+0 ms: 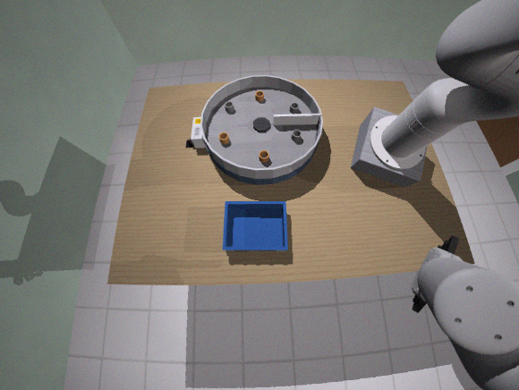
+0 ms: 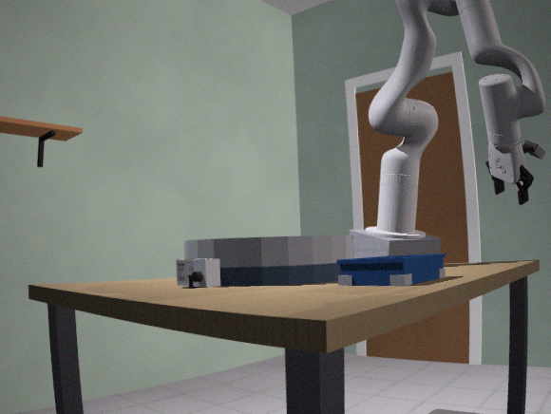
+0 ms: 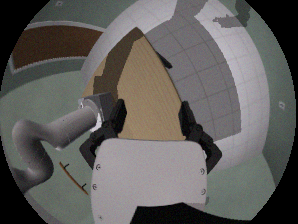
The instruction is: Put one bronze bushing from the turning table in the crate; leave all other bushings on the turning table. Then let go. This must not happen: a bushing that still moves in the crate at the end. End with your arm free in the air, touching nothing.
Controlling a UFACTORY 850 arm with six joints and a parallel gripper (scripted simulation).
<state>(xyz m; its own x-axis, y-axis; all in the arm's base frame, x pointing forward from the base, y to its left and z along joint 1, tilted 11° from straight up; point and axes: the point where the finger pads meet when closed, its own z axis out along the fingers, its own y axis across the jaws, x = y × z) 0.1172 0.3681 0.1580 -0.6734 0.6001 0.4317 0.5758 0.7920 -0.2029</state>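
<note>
Tool (image 2: 510, 194) (image 3: 152, 106) released | bronze bushings (image 1: 264, 156) visible from top, hidden in exterior

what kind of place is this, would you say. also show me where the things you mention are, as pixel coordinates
Probably a small robot workroom: a robot arm (image 1: 404, 134) (image 2: 399, 199) (image 3: 75, 129) is mounted on a wooden table (image 1: 157, 188) (image 2: 266, 304) (image 3: 150, 100) beside a round turning table (image 1: 237, 167) (image 2: 275, 254) of bushings, with a door (image 2: 408, 190) behind.

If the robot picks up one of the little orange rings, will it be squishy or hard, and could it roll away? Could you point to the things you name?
An orange ring (image 1: 264, 156) is probably hard, since its round wall holds a neat shape. It stands upright on its flat end, so a gentle push might just slide it. Knocked over, it could roll, because its side is curved.
</note>
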